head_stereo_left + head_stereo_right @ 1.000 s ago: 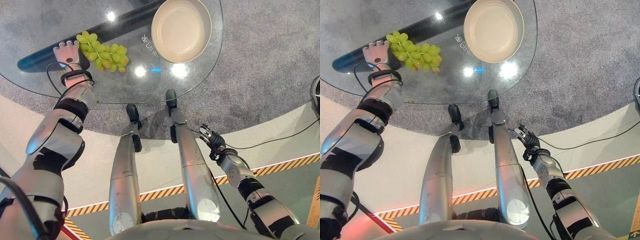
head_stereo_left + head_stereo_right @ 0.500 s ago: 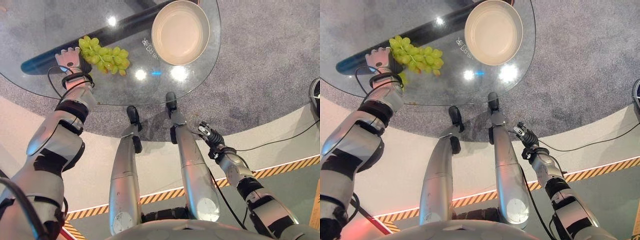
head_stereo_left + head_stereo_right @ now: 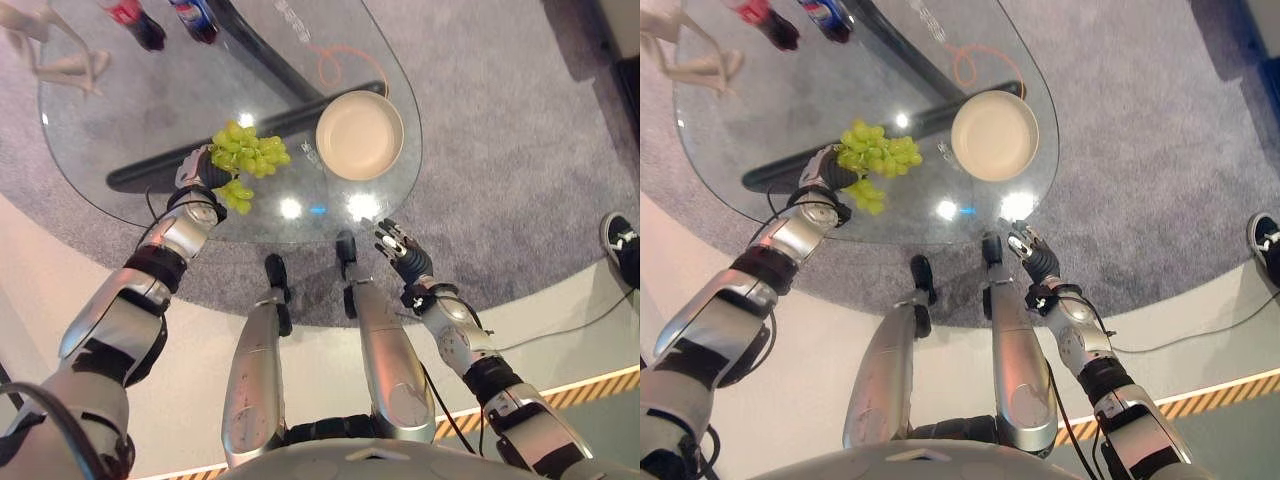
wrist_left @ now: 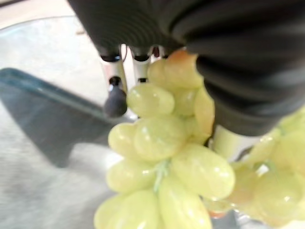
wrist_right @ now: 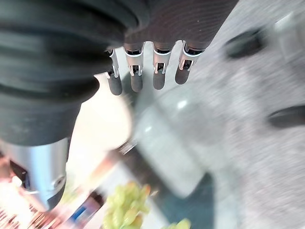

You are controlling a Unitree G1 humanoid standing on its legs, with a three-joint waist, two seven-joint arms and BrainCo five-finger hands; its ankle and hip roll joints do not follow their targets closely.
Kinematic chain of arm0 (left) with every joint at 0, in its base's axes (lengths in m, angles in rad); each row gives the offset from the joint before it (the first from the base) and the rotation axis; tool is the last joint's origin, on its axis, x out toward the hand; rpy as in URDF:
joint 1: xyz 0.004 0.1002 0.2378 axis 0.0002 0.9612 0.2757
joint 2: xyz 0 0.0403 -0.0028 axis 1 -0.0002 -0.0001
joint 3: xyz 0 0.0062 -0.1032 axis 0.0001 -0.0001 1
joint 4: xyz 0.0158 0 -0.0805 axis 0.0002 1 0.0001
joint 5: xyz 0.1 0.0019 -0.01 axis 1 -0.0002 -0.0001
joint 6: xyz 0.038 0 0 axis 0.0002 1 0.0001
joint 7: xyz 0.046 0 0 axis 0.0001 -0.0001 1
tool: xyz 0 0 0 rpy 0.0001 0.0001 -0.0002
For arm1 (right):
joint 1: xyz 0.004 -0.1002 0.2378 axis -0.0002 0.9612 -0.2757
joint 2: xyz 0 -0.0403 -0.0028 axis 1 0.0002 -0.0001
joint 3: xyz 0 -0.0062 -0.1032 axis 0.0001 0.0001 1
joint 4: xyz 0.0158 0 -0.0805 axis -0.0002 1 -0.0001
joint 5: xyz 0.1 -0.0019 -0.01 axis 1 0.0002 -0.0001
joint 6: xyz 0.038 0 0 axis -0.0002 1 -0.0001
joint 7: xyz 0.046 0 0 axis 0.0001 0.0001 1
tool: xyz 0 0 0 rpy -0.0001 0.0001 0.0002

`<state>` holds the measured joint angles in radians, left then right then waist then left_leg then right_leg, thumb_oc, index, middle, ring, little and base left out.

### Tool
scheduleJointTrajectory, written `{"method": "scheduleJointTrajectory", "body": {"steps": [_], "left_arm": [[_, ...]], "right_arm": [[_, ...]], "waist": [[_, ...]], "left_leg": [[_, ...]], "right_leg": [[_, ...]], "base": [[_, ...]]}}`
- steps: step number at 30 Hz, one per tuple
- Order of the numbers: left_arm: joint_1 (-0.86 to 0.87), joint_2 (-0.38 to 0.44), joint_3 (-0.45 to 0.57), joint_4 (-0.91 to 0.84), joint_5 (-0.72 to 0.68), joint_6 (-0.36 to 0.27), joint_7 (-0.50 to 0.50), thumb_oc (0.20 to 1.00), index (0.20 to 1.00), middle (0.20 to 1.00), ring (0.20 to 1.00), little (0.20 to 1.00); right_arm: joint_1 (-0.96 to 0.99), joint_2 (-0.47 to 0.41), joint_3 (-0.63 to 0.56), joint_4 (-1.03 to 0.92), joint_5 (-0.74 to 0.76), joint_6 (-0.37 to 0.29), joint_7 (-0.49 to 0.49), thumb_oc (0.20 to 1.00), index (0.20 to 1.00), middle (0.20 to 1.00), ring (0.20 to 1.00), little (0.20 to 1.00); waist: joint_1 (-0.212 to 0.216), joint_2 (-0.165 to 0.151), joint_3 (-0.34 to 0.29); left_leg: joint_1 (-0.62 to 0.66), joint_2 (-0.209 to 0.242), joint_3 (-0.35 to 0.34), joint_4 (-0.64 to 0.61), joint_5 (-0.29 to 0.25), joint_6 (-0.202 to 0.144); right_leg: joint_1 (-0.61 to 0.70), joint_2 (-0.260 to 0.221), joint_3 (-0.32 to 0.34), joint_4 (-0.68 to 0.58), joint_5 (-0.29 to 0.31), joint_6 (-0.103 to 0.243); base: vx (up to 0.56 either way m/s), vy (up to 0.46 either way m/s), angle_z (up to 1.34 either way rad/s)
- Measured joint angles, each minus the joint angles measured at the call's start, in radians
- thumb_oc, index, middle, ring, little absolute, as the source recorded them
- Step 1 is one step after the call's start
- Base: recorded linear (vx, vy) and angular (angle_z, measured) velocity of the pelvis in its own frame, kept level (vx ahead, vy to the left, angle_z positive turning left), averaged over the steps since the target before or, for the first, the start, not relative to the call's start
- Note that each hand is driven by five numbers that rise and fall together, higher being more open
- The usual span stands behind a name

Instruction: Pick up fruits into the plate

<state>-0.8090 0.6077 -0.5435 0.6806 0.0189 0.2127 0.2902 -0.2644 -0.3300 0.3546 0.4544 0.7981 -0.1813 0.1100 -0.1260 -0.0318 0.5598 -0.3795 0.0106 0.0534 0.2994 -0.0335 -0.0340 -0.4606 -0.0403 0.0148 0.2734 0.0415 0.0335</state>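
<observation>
Your left hand (image 3: 200,170) is curled round the grapes (image 3: 245,155), bunch hanging just left of the plate (image 3: 360,135) | right hand (image 3: 405,255) idle, fingers relaxed, near surface (image 3: 120,120) edge | grapes gripped to carry right.

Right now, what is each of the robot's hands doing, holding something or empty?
Left hand: shut on the bunch of green grapes.
Right hand: open, holding nothing, near the glass table's edge.
</observation>
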Motion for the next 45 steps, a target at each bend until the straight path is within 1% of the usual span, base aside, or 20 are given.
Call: {"method": "scheduleJointTrajectory", "body": {"steps": [3,6,7,8,10,11,12,14,15,17,20,21,24,25,32,35,38,39,41,45], "left_arm": [[0.069,0.044,0.034,-0.134,-0.021,-0.001,-0.035,0.2,0.2,0.2,0.2,0.2],[0.118,0.086,0.073,-0.222,-0.04,-0.001,-0.071,0.2,0.2,0.2,0.2,0.2],[0.135,0.088,0.078,-0.233,-0.041,-0.003,-0.074,0.2,0.2,0.2,0.2,0.2],[0.152,0.097,0.085,-0.247,-0.047,-0.001,-0.089,0.2,0.2,0.2,0.2,0.2],[0.227,0.1,0.129,-0.304,-0.056,-0.009,-0.124,0.2,0.2,0.2,0.2,0.2],[0.27,0.099,0.134,-0.328,-0.056,-0.021,-0.142,0.2,0.2,0.2,0.2,0.2],[0.297,0.098,0.139,-0.346,-0.056,-0.021,-0.155,0.2,0.2,0.2,0.2,0.2],[0.365,0.094,0.154,-0.409,-0.055,-0.025,-0.188,0.2,0.2,0.2,0.2,0.2],[0.388,0.089,0.156,-0.422,-0.054,-0.029,-0.198,0.2,0.2,0.2,0.2,0.2],[0.442,0.077,0.162,-0.471,-0.026,-0.03,-0.226,0.2,0.2,0.2,0.2,0.2],[0.48,0.06,0.162,-0.501,-0.005,-0.04,-0.253,0.2,0.2,0.2,0.2,0.2],[0.501,0.058,0.163,-0.53,0.014,-0.04,-0.266,0.2,0.2,0.2,0.2,0.2],[0.54,0.056,0.164,-0.592,0.036,-0.043,-0.289,0.2,0.2,0.2,0.2,0.2],[0.551,0.051,0.164,-0.606,0.043,-0.043,-0.301,0.2,0.2,0.2,0.2,0.2],[0.571,0.033,0.156,-0.694,0.118,-0.043,-0.358,0.2,0.2,0.2,0.2,0.2],[0.569,0.033,0.153,-0.71,0.146,-0.043,-0.377,0.2,0.2,0.2,0.2,0.2],[0.566,0.035,0.146,-0.724,0.182,-0.042,-0.406,0.2,0.2,0.2,0.2,0.2],[0.565,0.038,0.146,-0.744,0.191,-0.04,-0.429,0.2,0.2,0.2,0.2,0.2],[0.564,0.045,0.146,-0.773,0.204,-0.04,-0.448,0.2,0.2,0.2,0.2,0.2],[0.536,0.081,0.146,-0.816,0.218,-0.041,-0.503,0.2,0.2,0.2,0.2,0.2]], "right_arm": [[0.024,0.0,-0.008,-0.094,-0.032,0.005,-0.002,1.0,1.0,1.0,1.0,1.0],[0.037,-0.001,-0.023,-0.152,-0.037,0.019,0.003,1.0,1.0,1.0,1.0,1.0],[0.046,0.001,-0.029,-0.158,-0.037,0.019,0.003,1.0,1.0,1.0,1.0,1.0],[0.042,-0.001,-0.037,-0.17,-0.035,0.034,0.005,1.0,1.0,1.0,1.0,1.0],[0.076,-0.001,-0.052,-0.211,-0.03,0.064,0.022,1.0,1.0,1.0,1.0,1.0],[0.101,-0.001,-0.057,-0.228,-0.022,0.082,0.034,1.0,1.0,1.0,1.0,1.0],[0.116,0.0,-0.06,-0.234,-0.017,0.095,0.043,1.0,1.0,1.0,1.0,1.0],[0.15,0.004,-0.077,-0.255,0.02,0.136,0.07,1.0,1.0,1.0,1.0,1.0],[0.161,0.004,-0.077,-0.261,0.036,0.154,0.079,1.0,1.0,1.0,1.0,1.0],[0.189,0.01,-0.079,-0.295,0.13,0.234,0.111,1.0,1.0,1.0,1.0,1.0],[0.211,0.037,-0.074,-0.304,0.22,0.29,0.125,1.0,1.0,1.0,1.0,1.0],[0.221,0.042,-0.071,-0.317,0.264,0.314,0.128,1.0,1.0,1.0,1.0,1.0],[0.234,0.039,-0.069,-0.376,0.31,0.324,0.123,1.0,1.0,1.0,1.0,1.0],[0.239,0.036,-0.068,-0.401,0.319,0.324,0.116,1.0,1.0,1.0,1.0,1.0],[0.221,0.028,-0.062,-0.456,0.306,0.335,0.047,1.0,1.0,1.0,1.0,1.0],[0.209,0.018,-0.051,-0.462,0.262,0.337,0.001,1.0,1.0,1.0,1.0,1.0],[0.2,-0.016,-0.037,-0.469,0.183,0.339,-0.043,1.0,1.0,1.0,1.0,1.0],[0.197,-0.044,-0.037,-0.483,0.121,0.347,-0.068,1.0,1.0,1.0,1.0,1.0],[0.19,-0.075,-0.037,-0.503,0.055,0.355,-0.083,1.0,1.0,1.0,1.0,1.0],[0.154,-0.169,-0.037,-0.537,-0.157,0.399,-0.1,1.0,1.0,1.0,1.0,1.0]], "waist": [[0.015,0.0,-0.003],[0.027,0.0,-0.013],[0.031,0.003,-0.036],[0.043,0.005,-0.06],[0.043,0.003,-0.079],[0.043,0.005,-0.128],[0.044,0.006,-0.158],[0.048,0.011,-0.181],[0.054,0.017,-0.202],[0.059,0.033,-0.238],[0.069,0.05,-0.272],[0.079,0.058,-0.29],[0.094,0.067,-0.311],[0.1,0.069,-0.329],[0.125,0.069,-0.363],[0.128,0.069,-0.37],[0.134,0.069,-0.383],[0.135,0.069,-0.391],[0.137,0.069,-0.395],[0.141,0.068,-0.396]], "left_leg": [[0.104,-0.001,-0.005,-0.064,0.015,-0.004],[0.183,0.0,-0.013,-0.125,0.032,-0.007],[0.189,0.0,-0.013,-0.139,0.036,-0.008],[0.204,0.006,-0.014,-0.158,0.039,-0.009],[0.274,0.006,-0.018,-0.204,0.052,-0.015],[0.283,0.008,-0.022,-0.228,0.057,-0.016],[0.287,0.008,-0.023,-0.243,0.062,-0.016],[0.366,0.011,-0.025,-0.292,0.07,-0.017],[0.378,0.013,-0.029,-0.303,0.069,-0.017],[0.416,0.013,-0.031,-0.327,0.07,-0.017],[0.447,0.014,-0.036,-0.345,0.07,-0.017],[0.459,0.018,-0.04,-0.355,0.07,-0.017],[0.49,0.017,-0.056,-0.37,0.07,-0.018],[0.491,0.019,-0.06,-0.376,0.072,-0.019],[0.521,0.018,-0.081,-0.384,0.072,-0.021],[0.527,0.018,-0.087,-0.387,0.076,-0.023],[0.527,0.019,-0.089,-0.388,0.078,-0.024],[0.526,0.018,-0.091,-0.388,0.079,-0.024],[0.526,0.019,-0.092,-0.388,0.079,-0.024],[0.525,0.019,-0.095,-0.388,0.081,-0.025]], "right_leg": [[0.094,-0.002,-0.013,-0.039,0.0,0.0],[0.169,-0.002,-0.028,-0.08,0.0,0.0],[0.171,-0.002,-0.03,-0.086,0.0,0.0],[0.185,-0.003,-0.031,-0.099,0.0,0.0],[0.253,0.001,-0.041,-0.138,0.006,-0.005],[0.263,0.002,-0.048,-0.159,0.006,-0.005],[0.268,0.003,-0.051,-0.171,0.006,-0.005],[0.346,0.011,-0.056,-0.216,0.008,-0.005],[0.361,0.01,-0.058,-0.228,0.008,-0.005],[0.405,0.012,-0.066,-0.26,0.01,-0.003],[0.449,0.012,-0.081,-0.295,0.011,-0.001],[0.466,0.011,-0.085,-0.309,0.013,0.001],[0.508,0.011,-0.099,-0.336,0.013,0.001],[0.514,0.011,-0.105,-0.345,0.014,0.001],[0.562,0.011,-0.133,-0.365,0.013,0.001],[0.57,0.01,-0.138,-0.365,0.013,0.001],[0.571,0.009,-0.14,-0.365,0.013,0.001],[0.571,0.009,-0.142,-0.365,0.013,0.001],[0.571,0.009,-0.143,-0.365,0.013,0.001],[0.572,0.009,-0.148,-0.365,0.013,0.001]], "base": [[0.1,-0.005,0.07],[0.09,-0.015,0.09],[0.15,-0.028,0.03],[0.17,-0.035,0.0],[0.15,-0.025,0.06],[0.16,-0.015,0.13],[0.13,-0.009,0.13],[0.16,-0.014,0.08],[0.18,-0.023,0.05],[0.13,-0.022,0.08],[0.08,-0.02,0.14],[0.08,-0.018,0.13],[0.05,-0.008,0.14],[0.04,-0.004,0.18],[0.04,-0.005,0.11],[0.02,0.002,0.07],[0.01,0.0,0.01],[0.0,0.0,0.0],[0.0,0.0,0.0],[0.0,-0.004,0.01]]}}
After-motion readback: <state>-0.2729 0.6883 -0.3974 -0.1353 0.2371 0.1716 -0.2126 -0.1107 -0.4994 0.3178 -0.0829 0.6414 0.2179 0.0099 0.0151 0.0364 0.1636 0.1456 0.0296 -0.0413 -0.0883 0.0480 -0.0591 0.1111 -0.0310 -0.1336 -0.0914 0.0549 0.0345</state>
